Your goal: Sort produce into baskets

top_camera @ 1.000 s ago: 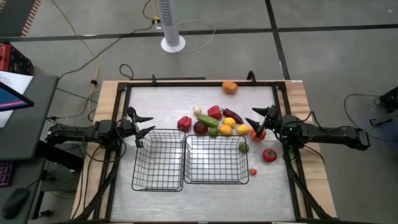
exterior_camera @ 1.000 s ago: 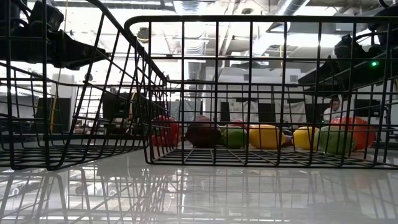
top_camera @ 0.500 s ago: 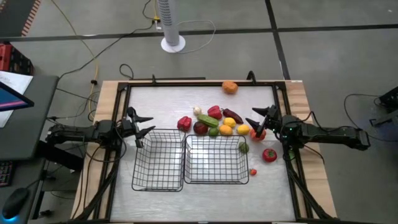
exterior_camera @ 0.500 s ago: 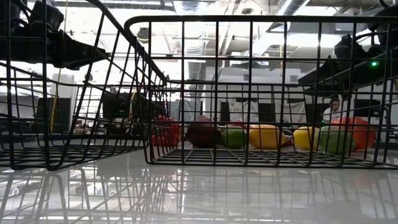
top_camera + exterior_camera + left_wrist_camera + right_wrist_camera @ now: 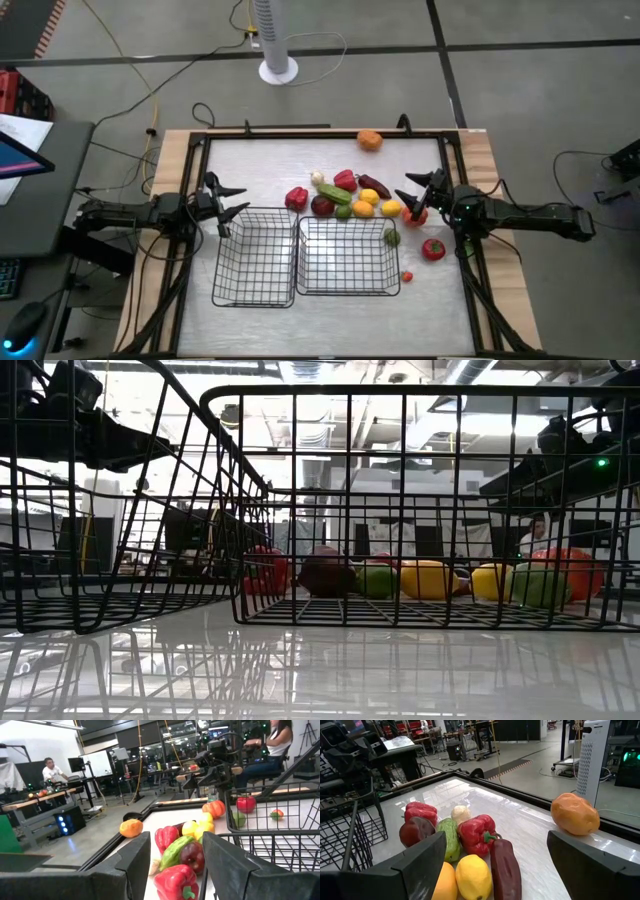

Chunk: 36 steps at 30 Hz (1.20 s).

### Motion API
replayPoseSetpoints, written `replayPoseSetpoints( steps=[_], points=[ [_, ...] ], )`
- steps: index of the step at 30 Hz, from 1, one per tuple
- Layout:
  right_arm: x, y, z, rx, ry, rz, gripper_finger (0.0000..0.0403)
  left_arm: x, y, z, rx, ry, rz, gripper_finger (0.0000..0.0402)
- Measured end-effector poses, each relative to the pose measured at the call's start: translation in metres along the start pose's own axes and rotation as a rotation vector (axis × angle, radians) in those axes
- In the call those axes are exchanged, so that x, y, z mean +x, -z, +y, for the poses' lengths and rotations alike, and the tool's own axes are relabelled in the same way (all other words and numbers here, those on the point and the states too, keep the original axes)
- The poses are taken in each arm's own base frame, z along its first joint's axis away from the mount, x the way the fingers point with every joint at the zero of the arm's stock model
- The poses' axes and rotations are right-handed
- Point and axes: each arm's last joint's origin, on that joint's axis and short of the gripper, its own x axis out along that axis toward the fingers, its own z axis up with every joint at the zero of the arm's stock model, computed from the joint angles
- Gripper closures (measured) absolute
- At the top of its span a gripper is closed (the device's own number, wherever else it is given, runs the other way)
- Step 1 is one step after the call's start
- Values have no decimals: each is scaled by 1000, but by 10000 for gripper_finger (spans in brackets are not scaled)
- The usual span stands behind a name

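Produce is lying mostly in a cluster on the bench (image 5: 260, 165), just beyond the far rims of the two baskets, and nothing is sitting inside either basket yet. Taking the right basket (image 5: 347, 257) as the landmark: the cluster is crowding its far edge, a green piece (image 5: 392, 237) is touching its right side, a red tomato (image 5: 433, 249) is lying a little further right, and an orange piece (image 5: 370, 140) is sitting well apart near the bench's far edge. The left basket (image 5: 254, 257) is standing just beside it.

The right hand (image 5: 419, 190) is hovering at the cluster's right end with its fingers spread wide and holding nothing; the yellow and orange pieces are lying nearest, straight ahead of it. The dark purple eggplant (image 5: 505, 865) is lying with its long axis running roughly along the hand's line of sight. The left hand (image 5: 226, 200) is waiting, fingers apart and empty, by the left basket's far left corner, with a red pepper (image 5: 296, 197) nearest it. The right arm looks better placed for most of the cluster.
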Motion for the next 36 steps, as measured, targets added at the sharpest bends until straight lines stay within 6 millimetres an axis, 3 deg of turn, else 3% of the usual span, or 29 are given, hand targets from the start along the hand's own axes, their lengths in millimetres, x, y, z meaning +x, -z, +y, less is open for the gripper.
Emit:
replayPoseSetpoints(
  steps=[5,10,16,27,36],
  points=[
    [0,0,0,0,0,0,28,0,0,0,18,-1,1,233],
    [0,0,0,0,0,0,28,0,0,0,223,0,9,233],
    [0,0,0,0,-1,-1,28,0,-1,-3,268,107,-35,233],
    [0,0,0,0,0,-1,28,-1,-6,-4,120,148,-85,233],
    [0,0,0,0,0,0,28,-2,-14,-3,-181,210,-152,233]
  ],
)
